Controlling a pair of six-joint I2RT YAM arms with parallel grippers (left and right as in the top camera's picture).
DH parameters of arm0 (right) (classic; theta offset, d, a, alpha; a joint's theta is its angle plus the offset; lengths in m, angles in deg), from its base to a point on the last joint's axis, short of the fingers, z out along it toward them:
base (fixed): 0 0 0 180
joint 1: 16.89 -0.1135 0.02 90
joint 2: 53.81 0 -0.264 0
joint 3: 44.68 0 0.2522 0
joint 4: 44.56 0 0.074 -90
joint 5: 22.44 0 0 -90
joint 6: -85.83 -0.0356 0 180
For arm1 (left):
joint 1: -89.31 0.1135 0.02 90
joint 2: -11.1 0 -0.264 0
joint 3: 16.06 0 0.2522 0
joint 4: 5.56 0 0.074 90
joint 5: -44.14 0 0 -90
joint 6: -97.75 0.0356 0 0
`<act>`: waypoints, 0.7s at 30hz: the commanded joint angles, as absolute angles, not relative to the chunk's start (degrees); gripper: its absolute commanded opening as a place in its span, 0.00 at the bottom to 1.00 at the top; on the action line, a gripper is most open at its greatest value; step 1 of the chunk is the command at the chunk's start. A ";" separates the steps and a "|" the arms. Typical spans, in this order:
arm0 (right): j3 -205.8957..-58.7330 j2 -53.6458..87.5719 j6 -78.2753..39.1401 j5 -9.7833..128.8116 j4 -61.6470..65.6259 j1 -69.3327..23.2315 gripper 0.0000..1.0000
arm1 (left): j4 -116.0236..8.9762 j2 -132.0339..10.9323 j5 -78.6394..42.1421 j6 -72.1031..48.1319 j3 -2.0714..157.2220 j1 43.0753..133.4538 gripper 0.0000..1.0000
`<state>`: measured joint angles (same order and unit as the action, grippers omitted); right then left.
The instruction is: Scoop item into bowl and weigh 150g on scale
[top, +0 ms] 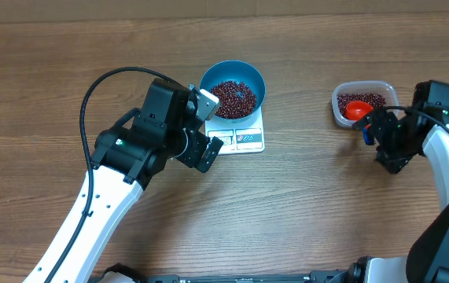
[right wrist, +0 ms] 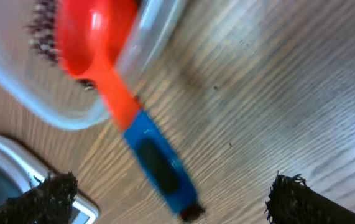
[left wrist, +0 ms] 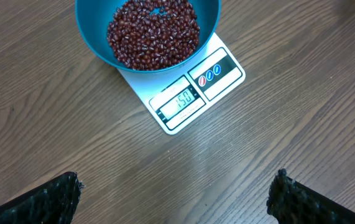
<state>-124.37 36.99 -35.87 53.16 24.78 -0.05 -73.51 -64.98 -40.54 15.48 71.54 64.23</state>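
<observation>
— Where are the beans (top: pixel 233 98) kept?
— They are heaped in the blue bowl (top: pixel 205 85), which is set on the white scale (top: pixel 244 140); 150 is displayed.
— And the clear tub (top: pixel 339 112)?
— It is found at three o'clock of the bowl, well apart, with beans and an orange scoop (top: pixel 358 109) inside.
— The grippers?
— The left gripper (left wrist: pixel 174 193) and right gripper (right wrist: pixel 168 202) are spread wide; nothing is gripped.

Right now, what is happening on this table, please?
The round bright blue bowl, holding small dark red-brown dried beans, sits on the flat white kitchen scale, whose display reads 150. The left end effector hangs open near the scale, holding nothing. The right end effector is open too: the red-orange plastic scoop with a blue handle rests with its head in the clear plastic tub, its handle between the spread fingers but not gripped.
</observation>
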 commanded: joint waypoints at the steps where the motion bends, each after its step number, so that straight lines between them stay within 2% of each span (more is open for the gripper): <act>1: -131.17 33.15 -28.53 54.06 26.55 -0.05 1.00 | -73.45 -64.54 -40.96 16.55 71.30 64.21 1.00; 9: -135.49 20.97 -18.50 52.33 27.53 -5.90 1.00 | -73.45 -64.54 -40.96 16.53 71.30 64.21 1.00; 15: -135.49 13.21 -5.12 46.43 26.06 -18.17 1.00 | -73.45 -64.54 -40.94 16.55 71.30 64.21 1.00; 21: -135.32 13.50 2.38 46.45 30.46 -29.82 1.00 | -73.45 -64.54 -40.96 16.53 71.30 64.21 1.00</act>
